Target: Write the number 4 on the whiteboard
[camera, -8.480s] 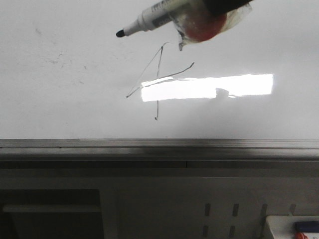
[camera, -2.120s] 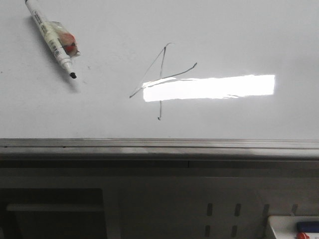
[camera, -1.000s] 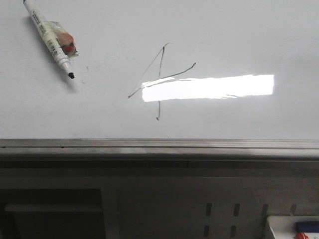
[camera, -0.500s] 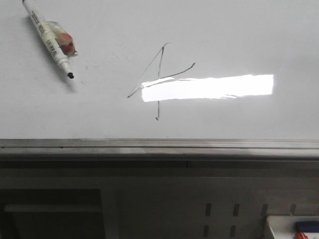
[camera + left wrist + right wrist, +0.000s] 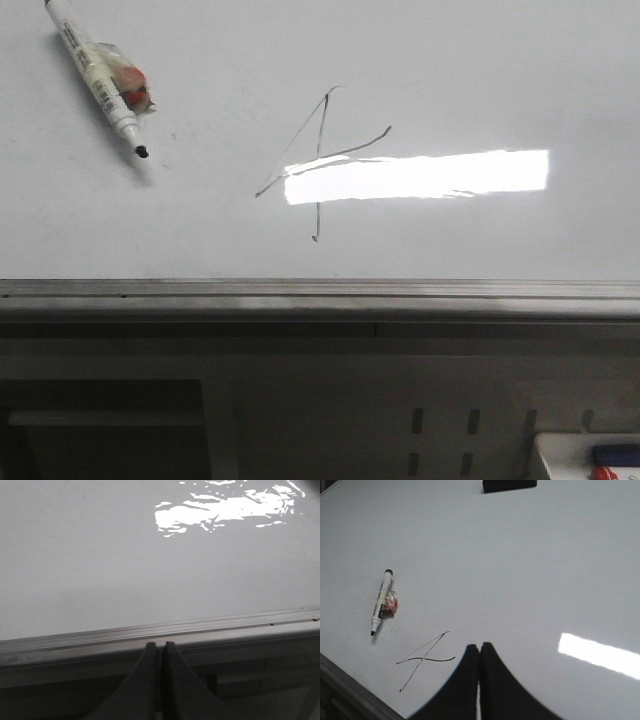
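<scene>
The large glossy white whiteboard [image 5: 480, 60] lies flat, a bright strip of light glaring across it beside the thin dark hand-drawn number 4 [image 5: 320, 160]. A white uncapped marker pen [image 5: 98, 78] rests on the board, well left of the figure. A grey metal edge rail [image 5: 320, 292] borders it. The left gripper [image 5: 160, 647] and right gripper [image 5: 479, 647] both have fingers pressed together, holding nothing.

glossy smooth whiteboard [image 5: 480, 80] mirrors a light; its edge rail [image 5: 320, 292] looks brushed metal; plastic marker [image 5: 98, 78].
</scene>
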`<state>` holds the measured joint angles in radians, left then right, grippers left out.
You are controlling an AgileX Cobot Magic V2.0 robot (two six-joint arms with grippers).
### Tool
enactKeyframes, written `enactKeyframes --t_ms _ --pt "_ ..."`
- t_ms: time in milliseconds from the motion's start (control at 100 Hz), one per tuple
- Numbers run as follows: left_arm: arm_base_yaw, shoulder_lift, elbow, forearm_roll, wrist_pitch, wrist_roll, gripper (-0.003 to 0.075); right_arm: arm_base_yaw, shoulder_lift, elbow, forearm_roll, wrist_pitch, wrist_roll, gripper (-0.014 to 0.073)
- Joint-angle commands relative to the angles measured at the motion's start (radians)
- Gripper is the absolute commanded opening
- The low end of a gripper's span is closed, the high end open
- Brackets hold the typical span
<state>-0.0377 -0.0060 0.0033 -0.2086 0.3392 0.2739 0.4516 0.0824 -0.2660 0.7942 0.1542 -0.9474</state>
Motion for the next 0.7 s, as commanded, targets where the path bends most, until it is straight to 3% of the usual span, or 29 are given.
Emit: enactKeyframes --t_ms 0,70,120,170,240,290,360,410,550,690 --pt "0.002 -0.024 0.035 -0.017 -0.049 -0.010 -0.0020 -0.006 0.009 -0.021 0.013 -0.063 -0.002 -0.0054" --pt "0.002 -0.024 0.035 -0.017 -0.049 -0.010 -0.0020 -0.006 0.009 -0.001 -0.037 -0.111 -0.002 -0.0054" --pt "0.002 -0.024 0.035 -0.017 -0.049 -0.010 -0.0020 -0.013 0.009 0.032 -0.176 -0.188 0.004 -0.0054" --pt "0.002 -0.024 0.035 -0.017 -0.049 -0.010 -0.0020 -0.038 0.009 0.063 -0.359 -0.250 0.104 -0.0054" --pt "0.002 -0.024 0.035 -0.017 -0.049 -0.010 -0.0020 -0.093 0.009 0.107 -0.621 -0.260 0.436 -0.0054" --pt "0.002 -0.024 0.035 -0.017 -0.049 -0.010 -0.0020 -0.152 0.009 0.136 -0.794 -0.223 0.742 -0.0054" --pt "0.002 -0.024 0.035 -0.017 -0.049 -0.010 -0.0020 -0.246 0.009 0.184 -0.967 -0.154 1.002 -0.0054" --pt "0.002 -0.024 0.035 -0.017 -0.049 -0.010 -0.0020 -0.297 0.009 0.216 -1.011 -0.148 1.057 -0.0054" --pt "0.002 -0.024 0.035 -0.017 -0.049 -0.010 -0.0020 -0.387 -0.018 0.303 -1.013 -0.154 1.059 -0.0054" --pt "0.002 -0.024 0.035 -0.017 -0.049 -0.010 -0.0020 -0.390 -0.083 0.300 -1.013 0.034 1.059 -0.0054"
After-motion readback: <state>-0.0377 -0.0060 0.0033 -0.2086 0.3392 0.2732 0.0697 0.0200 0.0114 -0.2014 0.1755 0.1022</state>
